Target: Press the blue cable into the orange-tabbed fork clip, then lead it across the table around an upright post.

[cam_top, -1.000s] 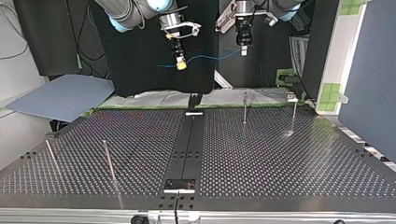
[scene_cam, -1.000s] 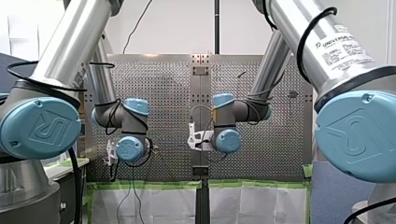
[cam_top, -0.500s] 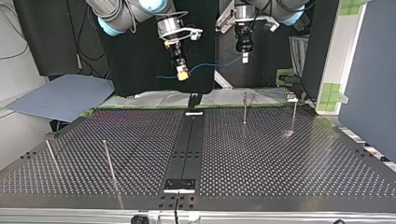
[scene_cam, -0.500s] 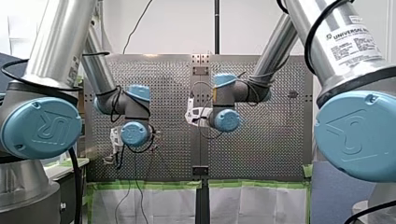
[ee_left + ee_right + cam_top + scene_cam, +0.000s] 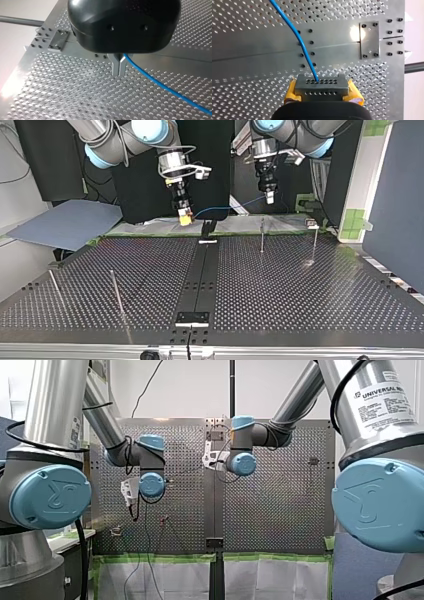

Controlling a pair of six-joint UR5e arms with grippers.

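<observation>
A thin blue cable (image 5: 227, 208) hangs in a shallow sag between my two grippers, above the perforated table's edge at the back of the top view. My right gripper (image 5: 185, 219), with yellow pads, is shut on one end; in the right wrist view the cable (image 5: 299, 42) rises from between its pads (image 5: 322, 85). My left gripper (image 5: 270, 197) is shut on the other end. Its metal fingers (image 5: 119, 67) press together, and the cable (image 5: 162, 85) runs off beside them. A small red-tabbed fixture (image 5: 163, 520) sits on the table in the front view.
Upright thin posts stand on the table (image 5: 300, 295): two at the top view's right (image 5: 262, 235) (image 5: 315, 244) and two at its left (image 5: 116, 292) (image 5: 54, 287). A dark centre strip (image 5: 200, 275) with a bolted plate (image 5: 192, 318) runs across the table.
Both grippers have come down toward the table's back edge in the top view, carrying the cable with them. In the front view both wrists have moved up.
</observation>
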